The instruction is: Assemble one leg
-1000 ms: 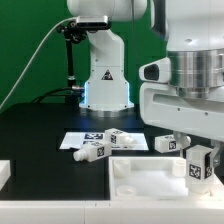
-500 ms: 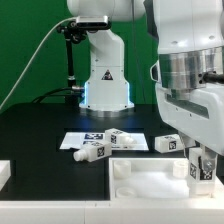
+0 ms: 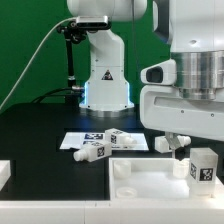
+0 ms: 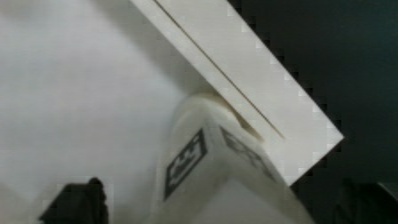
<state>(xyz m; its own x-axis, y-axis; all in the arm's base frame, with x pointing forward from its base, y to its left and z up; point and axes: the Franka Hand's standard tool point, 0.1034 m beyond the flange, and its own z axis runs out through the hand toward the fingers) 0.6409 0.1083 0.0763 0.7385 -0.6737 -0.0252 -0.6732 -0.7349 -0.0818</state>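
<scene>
I count four legs in the exterior view: leg one [image 3: 94,152], leg two [image 3: 126,141], leg three [image 3: 166,145], leg four [image 3: 203,168]. One large flat white panel [image 3: 150,183]. One marker board [image 3: 80,137]. One white block [image 3: 4,172] at the frame edge, kind unclear. One arm base [image 3: 105,88], not mine.

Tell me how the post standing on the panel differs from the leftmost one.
The upright leg stands on end; the leftmost leg lies on its side. The upright leg is at the white panel's corner; the leftmost leg is on the black table. Both are stubby, white, with black-and-white tags.
</scene>
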